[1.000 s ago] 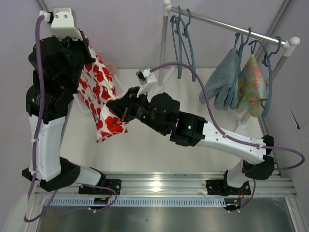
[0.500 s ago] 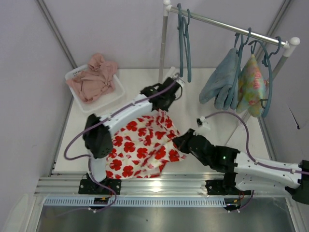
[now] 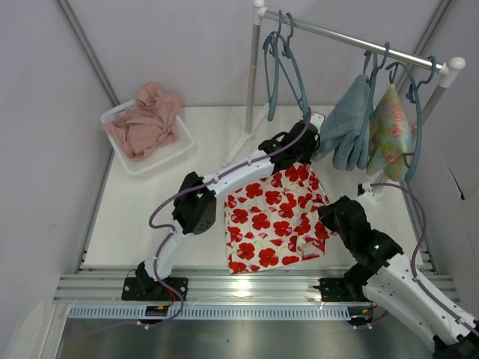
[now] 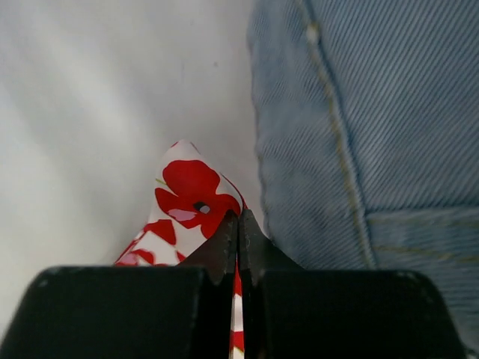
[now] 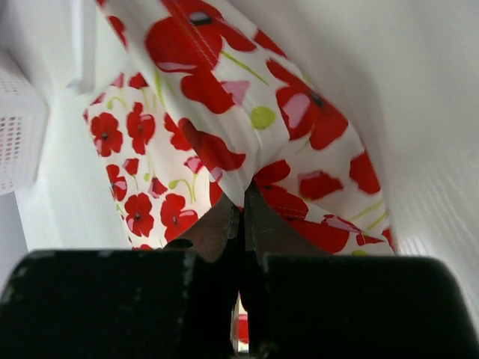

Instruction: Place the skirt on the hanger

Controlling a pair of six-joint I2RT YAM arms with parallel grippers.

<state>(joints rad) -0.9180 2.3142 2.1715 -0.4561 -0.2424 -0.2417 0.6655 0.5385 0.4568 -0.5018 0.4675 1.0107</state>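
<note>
While the skirt (image 3: 269,221) lies spread out over the white surface (image 3: 135,202) between the two arms, each hand holds one part of its edge. The left hand (image 3: 298,143) reaches across to the far right corner of the skirt. In the left wrist view its fingers (image 4: 213,258) are pressed together on a pointed corner of the flowered cloth, just beside a blue denim garment (image 4: 374,134). The right hand (image 3: 330,215) is at the right edge of the skirt. In the right wrist view its fingers (image 5: 213,232) pinch a fold of the fabric, and the rest of the cloth spreads away from them. The hanger (image 3: 281,41) hangs by its hook on the metal rail (image 3: 337,34), above the left hand and apart from the skirt. A white basket (image 3: 114,114) with a pink cloth (image 3: 146,123) stands at the far left of the surface.
</note>
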